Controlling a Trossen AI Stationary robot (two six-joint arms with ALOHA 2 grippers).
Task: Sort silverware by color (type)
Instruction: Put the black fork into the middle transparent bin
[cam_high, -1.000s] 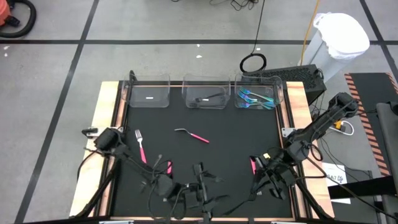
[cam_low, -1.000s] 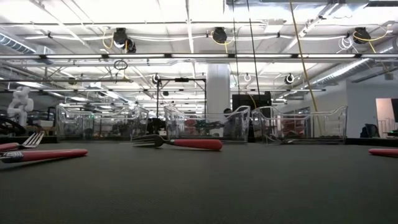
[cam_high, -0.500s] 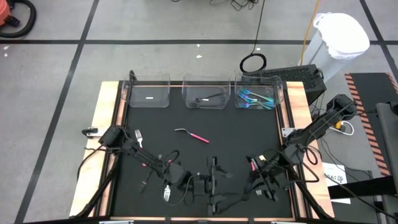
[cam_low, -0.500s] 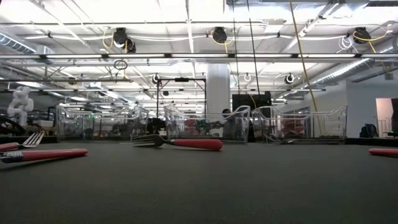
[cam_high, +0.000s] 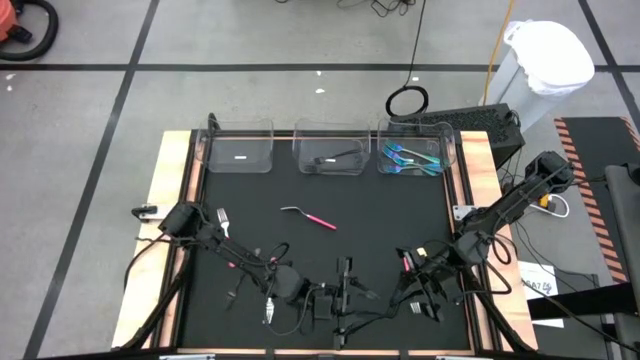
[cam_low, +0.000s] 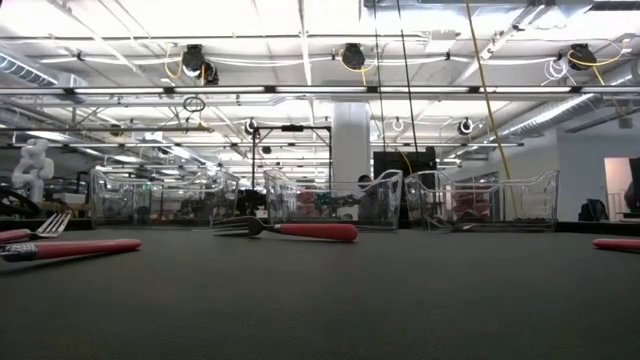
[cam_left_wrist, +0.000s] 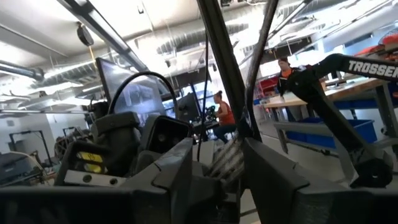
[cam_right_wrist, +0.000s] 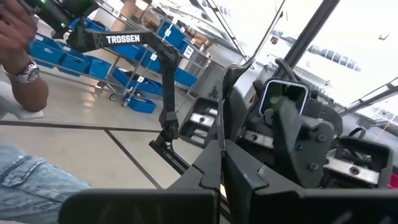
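The left arm (cam_high: 235, 258) has swung along the near edge of the black table mat (cam_high: 370, 215) toward its middle. The left gripper (cam_left_wrist: 217, 144) is narrowing, fingers apart and clasping nothing. The right gripper (cam_right_wrist: 222, 160) sits pinched together on a silver utensil by the near right corner. The clear plastic bins (cam_high: 330, 150) line the far edge. The pink-handled silver-headed fork (cam_high: 312, 218) hasn't budged from mid-mat, so pink looks unsorted.

Open black mat (cam_high: 380, 215) across the table's middle, one pink-handled fork (cam_high: 310, 217) lying there, three clear bins (cam_high: 325, 152) lining the far edge, both arms and cables crowding the near edge.
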